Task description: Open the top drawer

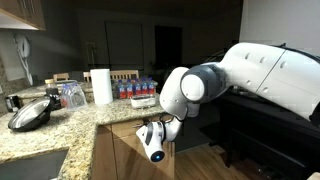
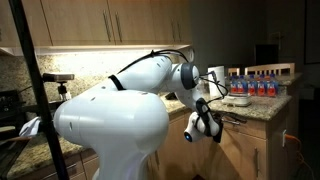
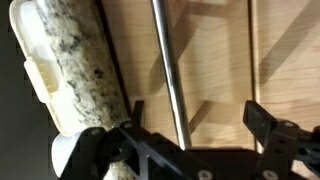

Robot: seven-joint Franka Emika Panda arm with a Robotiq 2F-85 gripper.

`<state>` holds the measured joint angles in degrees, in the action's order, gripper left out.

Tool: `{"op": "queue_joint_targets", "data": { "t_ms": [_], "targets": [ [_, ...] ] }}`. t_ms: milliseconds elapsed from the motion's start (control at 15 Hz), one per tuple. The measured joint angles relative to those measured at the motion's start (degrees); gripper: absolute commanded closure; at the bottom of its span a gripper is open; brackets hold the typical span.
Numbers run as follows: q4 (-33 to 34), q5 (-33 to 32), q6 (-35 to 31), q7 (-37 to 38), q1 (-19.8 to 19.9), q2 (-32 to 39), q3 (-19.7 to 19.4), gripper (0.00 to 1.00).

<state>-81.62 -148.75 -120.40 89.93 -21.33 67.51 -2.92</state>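
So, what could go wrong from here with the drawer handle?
The open gripper straddles the silver bar handle, which looks slightly off-centre between its fingers; closing now may give a skewed grip that slips when pulling. The granite counter edge runs close beside the handle, so a finger could hit it.

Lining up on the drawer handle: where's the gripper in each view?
In an exterior view: gripper low centre, under the granite counter.
In an exterior view: right of centre, below-left of the counter.
Wrist view: bottom edge, jaws open, bar handle showing between them.
Shared landmark: the granite counter edge.
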Motion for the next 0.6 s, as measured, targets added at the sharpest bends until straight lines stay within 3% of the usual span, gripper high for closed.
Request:
{"op": "queue_joint_targets", "data": {
  "t_ms": [600],
  "targets": [
    [1.7, 0.0, 0.3, -1.2, 0.1, 1.0, 0.2, 0.86]
  ]
}}
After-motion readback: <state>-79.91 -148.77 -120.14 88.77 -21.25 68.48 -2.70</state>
